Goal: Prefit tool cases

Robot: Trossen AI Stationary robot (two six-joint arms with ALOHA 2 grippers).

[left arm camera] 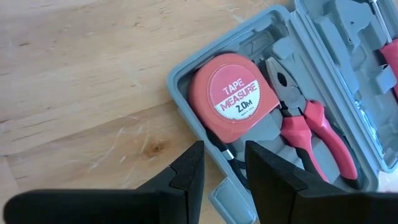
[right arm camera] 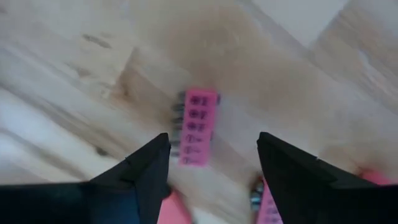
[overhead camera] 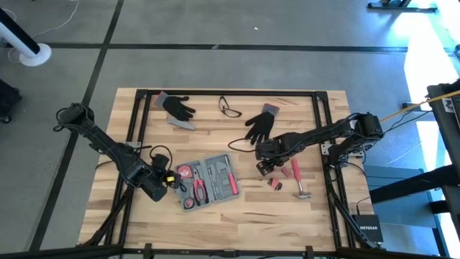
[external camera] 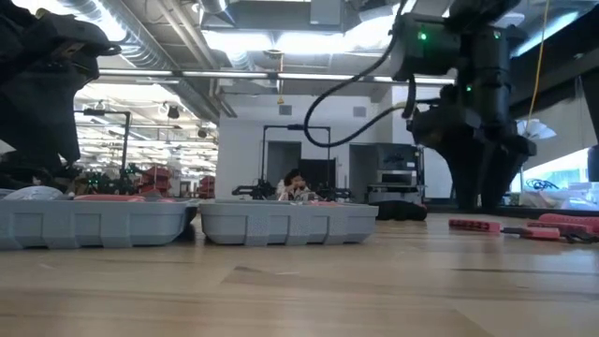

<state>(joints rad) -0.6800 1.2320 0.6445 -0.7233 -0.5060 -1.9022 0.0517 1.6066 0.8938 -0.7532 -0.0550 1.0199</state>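
one red tape measure [left arm camera: 233, 99] labelled "tape measure 2.0m" in tool case [left arm camera: 348, 37]

In the left wrist view the open blue-grey plastic tool case [left arm camera: 273, 37] runs off the picture's edge, so its far half and the tools there are cut off. The red-handled pliers [left arm camera: 311, 130] have their handle ends inside the picture, and a dark tool below the round red tape measure [left arm camera: 233, 99] is hidden behind the left gripper [left arm camera: 224, 171].

In the right wrist view a small pink strip of bits [right arm camera: 198, 127] is blurred, its markings unreadable. Two more pink pieces disappear behind the right gripper [right arm camera: 214, 165].

In the low view, a person [external camera: 294, 184] far behind the bench is too small to make out.
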